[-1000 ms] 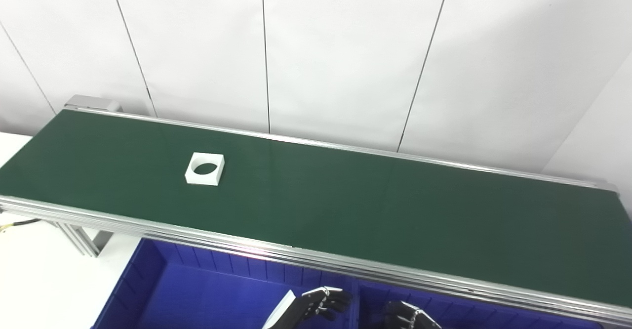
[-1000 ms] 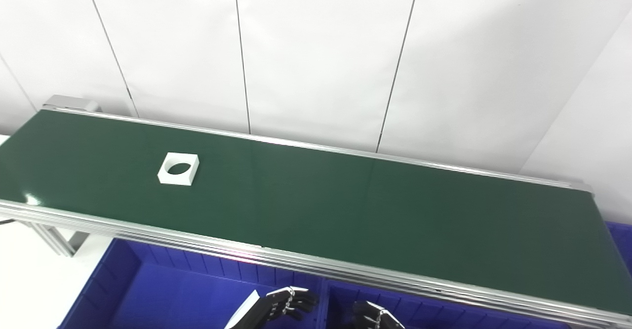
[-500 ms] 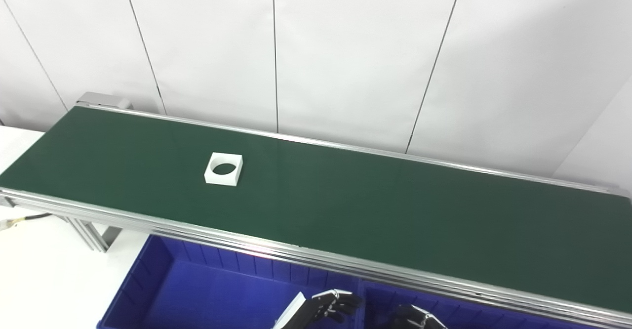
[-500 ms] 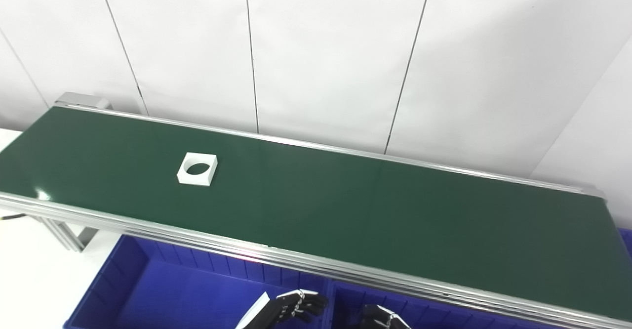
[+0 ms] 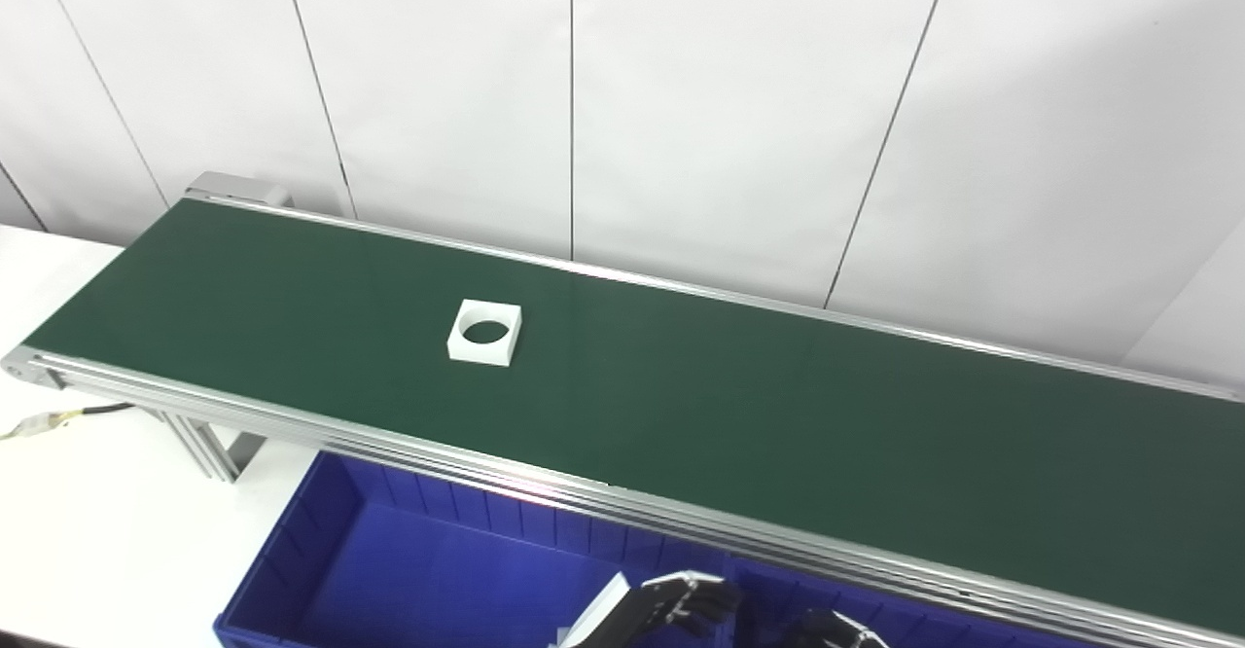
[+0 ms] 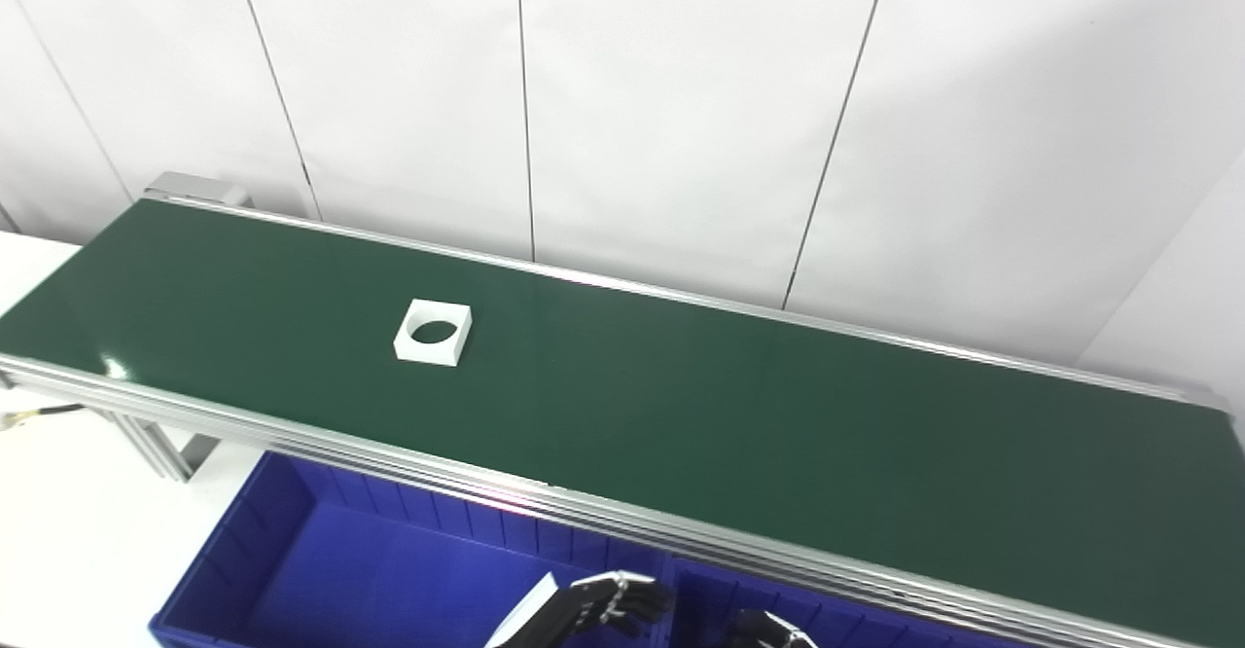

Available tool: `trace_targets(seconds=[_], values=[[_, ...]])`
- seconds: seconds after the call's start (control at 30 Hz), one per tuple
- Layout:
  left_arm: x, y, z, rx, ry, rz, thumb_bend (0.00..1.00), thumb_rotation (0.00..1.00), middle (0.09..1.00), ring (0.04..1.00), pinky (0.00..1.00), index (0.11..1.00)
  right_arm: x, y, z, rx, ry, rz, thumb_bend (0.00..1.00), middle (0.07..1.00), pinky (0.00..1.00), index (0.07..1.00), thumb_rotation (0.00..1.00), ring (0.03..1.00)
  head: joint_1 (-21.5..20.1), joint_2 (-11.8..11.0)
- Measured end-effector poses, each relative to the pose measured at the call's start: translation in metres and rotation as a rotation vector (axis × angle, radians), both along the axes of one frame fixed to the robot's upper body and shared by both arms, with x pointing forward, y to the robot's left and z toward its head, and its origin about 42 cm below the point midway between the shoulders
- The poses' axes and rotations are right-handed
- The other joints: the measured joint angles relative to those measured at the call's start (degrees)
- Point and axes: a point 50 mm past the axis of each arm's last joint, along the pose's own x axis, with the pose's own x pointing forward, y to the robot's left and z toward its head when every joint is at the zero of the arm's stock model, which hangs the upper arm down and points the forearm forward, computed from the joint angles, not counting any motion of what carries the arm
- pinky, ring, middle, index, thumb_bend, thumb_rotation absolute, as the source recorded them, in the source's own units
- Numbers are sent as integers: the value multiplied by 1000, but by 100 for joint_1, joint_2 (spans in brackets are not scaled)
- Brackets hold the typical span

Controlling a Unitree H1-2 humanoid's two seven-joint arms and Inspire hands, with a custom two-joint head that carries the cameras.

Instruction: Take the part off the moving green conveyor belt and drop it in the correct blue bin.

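One white part (image 5: pixel 484 333) on belt (image 5: pixel 778 414).

Only the tips of the robot's body show, at the bottom edge. The left hand (image 5: pixel 681 604) is black, with slim segmented fingers (image 6: pixel 622 594) that carry small silvery metal pieces at the knuckles and glossy dark tips. Behind it the forearm (image 5: pixel 595 619) wears a flat white cover with a straight, angular edge. The right hand (image 5: pixel 829 629) is black too, with the same silver glints along its fingers, but most of it is cut off by the frame, and its forearm is out of sight
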Motion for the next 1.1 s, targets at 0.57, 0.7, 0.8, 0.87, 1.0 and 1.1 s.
trace_targets(seconds=[0.57, 0.7, 0.8, 0.87, 1.0, 1.1], values=[[56, 0, 135, 106, -548, -75, 935, 226, 761, 676, 537, 775, 10, 3, -2, 15, 8, 7, 902, 809, 724, 767, 273, 787, 79, -79], [75, 10, 143, 291, -623, -55, 964, 152, 763, 698, 562, 783, 8, 4, -3, 21, 11, 0, 905, 820, 726, 772, 271, 796, -17, 26], [96, 19, 155, 396, -675, -25, 961, 113, 756, 681, 552, 777, 8, 3, -2, 24, 7, -3, 898, 815, 723, 774, 268, 789, -18, 79], [114, 26, 165, 451, -694, 4, 958, 125, 754, 681, 548, 771, 7, 1, -1, 24, 4, -7, 896, 810, 717, 773, 272, 782, -44, 140], [141, 30, 190, 547, -751, 24, 959, 157, 759, 687, 551, 774, 6, 0, -1, 23, 4, -6, 900, 801, 706, 771, 278, 766, -105, 193], [157, 30, 202, 603, -748, 48, 976, 155, 767, 673, 533, 782, 4, 0, -1, 26, 5, 2, 903, 803, 706, 771, 279, 765, -114, 246]])
